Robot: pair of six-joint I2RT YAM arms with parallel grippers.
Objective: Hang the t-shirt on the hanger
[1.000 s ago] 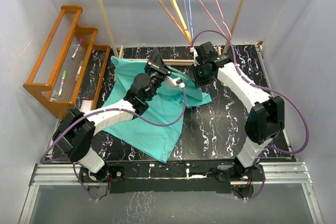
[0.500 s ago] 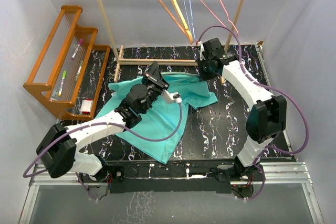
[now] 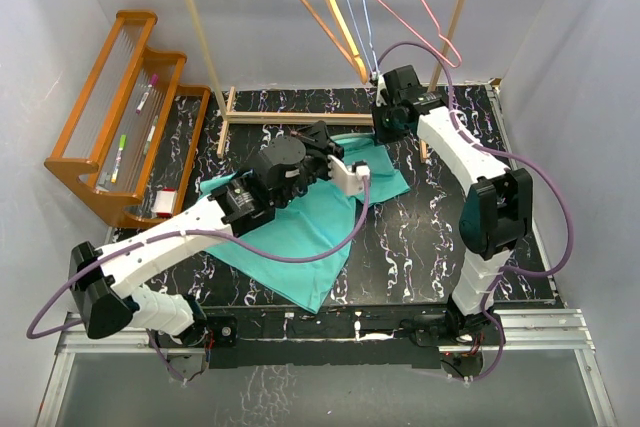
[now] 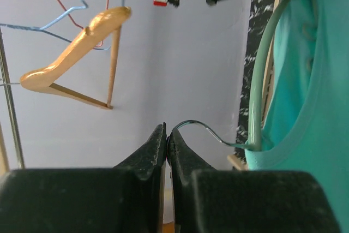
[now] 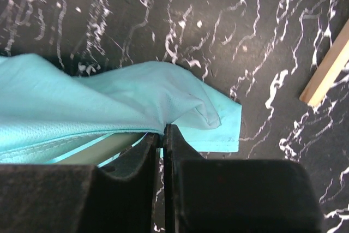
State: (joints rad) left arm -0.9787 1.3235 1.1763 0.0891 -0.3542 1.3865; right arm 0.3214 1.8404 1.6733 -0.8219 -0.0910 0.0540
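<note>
One teal-green t-shirt (image 3: 290,229), rumpled, pale mint hanger (image 4: 260,75) inside its neckline

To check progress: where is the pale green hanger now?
In the left wrist view, the hanger stands right of centre, its bar entering the t-shirt neck, its hook held between the left gripper's fingertips.

White-shelled left arm (image 3: 165,239) and right arm (image 3: 452,150), black joint housings, purple cable (image 3: 318,253) looping along each, black wedge-shaped jaws, black bases
</note>
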